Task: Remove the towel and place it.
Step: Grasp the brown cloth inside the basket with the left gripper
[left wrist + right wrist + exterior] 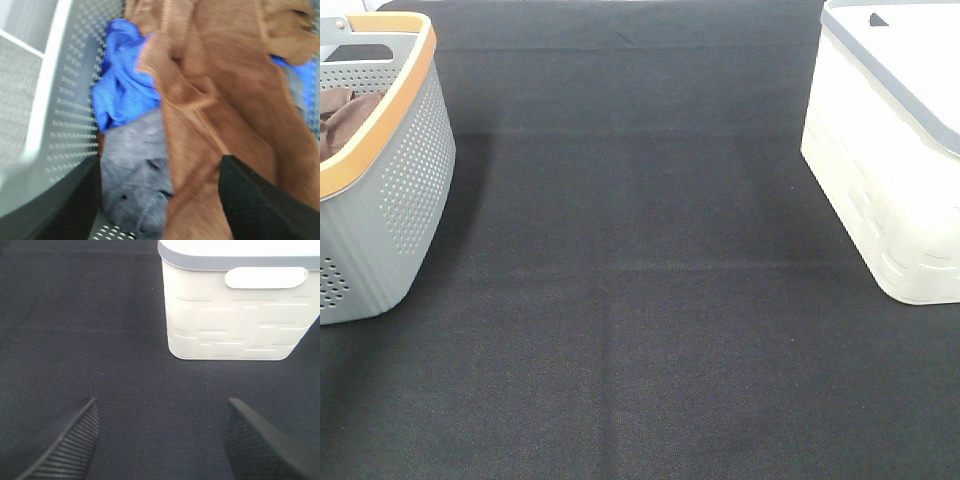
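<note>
Your left tool (165, 200) is nearest the lens. Its black fingers (260, 205) are part open and closing, straddling a grey cloth (132, 180) and the edge of the towel (215, 100). The towel lies crumpled inside the grey basket (410, 170), partly over a blue cloth (122, 85). That view is blurred, so you cannot tell if anything touches. Your right tool (160, 435) hangs open, gripping nothing, over the dark bench (640, 300), near the white bin (230, 315).
</note>
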You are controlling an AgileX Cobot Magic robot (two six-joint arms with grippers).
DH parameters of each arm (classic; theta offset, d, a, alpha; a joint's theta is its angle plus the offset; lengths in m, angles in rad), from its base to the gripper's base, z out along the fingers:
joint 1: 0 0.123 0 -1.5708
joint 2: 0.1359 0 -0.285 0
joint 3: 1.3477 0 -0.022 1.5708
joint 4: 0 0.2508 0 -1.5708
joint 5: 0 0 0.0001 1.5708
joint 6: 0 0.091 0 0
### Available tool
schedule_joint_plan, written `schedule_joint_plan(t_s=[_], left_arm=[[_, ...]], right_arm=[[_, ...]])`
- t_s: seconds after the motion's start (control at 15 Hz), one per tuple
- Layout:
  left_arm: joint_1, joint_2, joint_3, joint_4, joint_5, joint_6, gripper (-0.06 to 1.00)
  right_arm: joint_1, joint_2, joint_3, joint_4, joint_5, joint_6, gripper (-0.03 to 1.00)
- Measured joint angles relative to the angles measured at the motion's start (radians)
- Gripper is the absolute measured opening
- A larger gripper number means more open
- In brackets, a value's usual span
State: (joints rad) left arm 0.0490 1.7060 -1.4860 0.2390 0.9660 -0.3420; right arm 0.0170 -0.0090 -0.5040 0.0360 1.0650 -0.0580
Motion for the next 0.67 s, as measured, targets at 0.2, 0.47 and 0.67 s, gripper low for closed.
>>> schedule_joint_plan(t_s=[0.2,0.47,0.67], left_arm=[[0.108,0.107,-0.122,-0.13,0.051,0.081,0.64],[0.143,0.206,-0.176,-0.253,-0.023,0.145,0.64],[0.143,0.307,-0.24,-0.303,-0.053,0.145,0.64]], right_arm=[[0.0,0.0,0.0,0.0,0.0,0.0,0.67],[0.0,0.0,0.0,0.0,0.0,0.0,0.67],[0.0,0.0,0.0,0.0,0.0,0.0,0.67]])
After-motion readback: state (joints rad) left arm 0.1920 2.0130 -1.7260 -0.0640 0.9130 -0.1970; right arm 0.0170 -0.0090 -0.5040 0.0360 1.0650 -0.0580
